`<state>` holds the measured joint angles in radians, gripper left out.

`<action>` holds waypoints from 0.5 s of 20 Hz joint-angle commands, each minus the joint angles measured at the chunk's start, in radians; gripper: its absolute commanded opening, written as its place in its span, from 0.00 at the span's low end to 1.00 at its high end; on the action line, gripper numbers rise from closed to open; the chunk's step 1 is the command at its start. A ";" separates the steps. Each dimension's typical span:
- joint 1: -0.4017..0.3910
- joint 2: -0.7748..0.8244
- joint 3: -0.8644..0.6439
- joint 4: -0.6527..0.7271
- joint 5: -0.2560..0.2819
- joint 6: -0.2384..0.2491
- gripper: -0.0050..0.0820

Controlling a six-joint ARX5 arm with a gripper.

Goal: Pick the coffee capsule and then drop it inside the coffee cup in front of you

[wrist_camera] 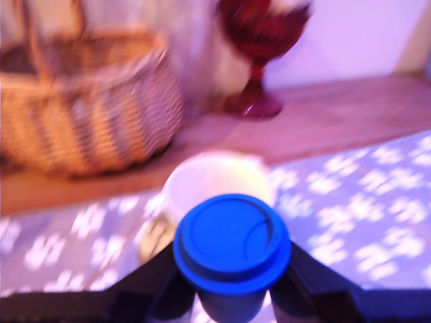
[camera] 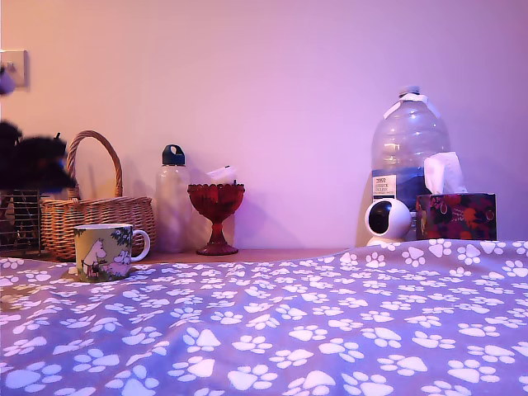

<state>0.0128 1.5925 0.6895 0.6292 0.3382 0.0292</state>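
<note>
Low in the centre of the wrist view, the hand (wrist_camera: 232,306) is clamped on the coffee capsule (wrist_camera: 232,243), its two dark fingers (wrist_camera: 158,286) pressing in from either side just under the wide flat rim, which faces the camera as a bright blue disc. Gripping below the rim leaves the pod hanging by its broad end, so parting the fingers should let it fall straight. Just behind the capsule in that view, partly hidden by it, lies the pale open mouth of the coffee cup (wrist_camera: 215,178), which suggests the pod is being carried towards the cup for the drop; the picture is blurred, but it is not above the opening yet. In the exterior view the coffee cup (camera: 106,252) stands upright at the lower left of the frame on the paw-print cloth (camera: 330,330), handle toward that view's right, near the wicker basket (camera: 95,214). A dark blurred mass at the far left edge of that frame may be the arm, but it is too smeared to be sure. The red goblet (camera: 216,216) stands further back on the bare wooden worktop (camera: 280,255), well clear of the cup, so it should not interfere with the release.
</note>
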 commanded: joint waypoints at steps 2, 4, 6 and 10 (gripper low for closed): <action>-0.009 -0.023 -0.012 -0.033 -0.006 -0.002 0.30; -0.016 -0.031 -0.011 -0.047 -0.006 -0.002 0.30; -0.016 -0.037 0.000 -0.077 -0.006 -0.003 0.30; -0.020 -0.037 0.048 -0.145 -0.022 -0.003 0.31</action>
<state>-0.0013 1.5665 0.7074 0.4862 0.3199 0.0288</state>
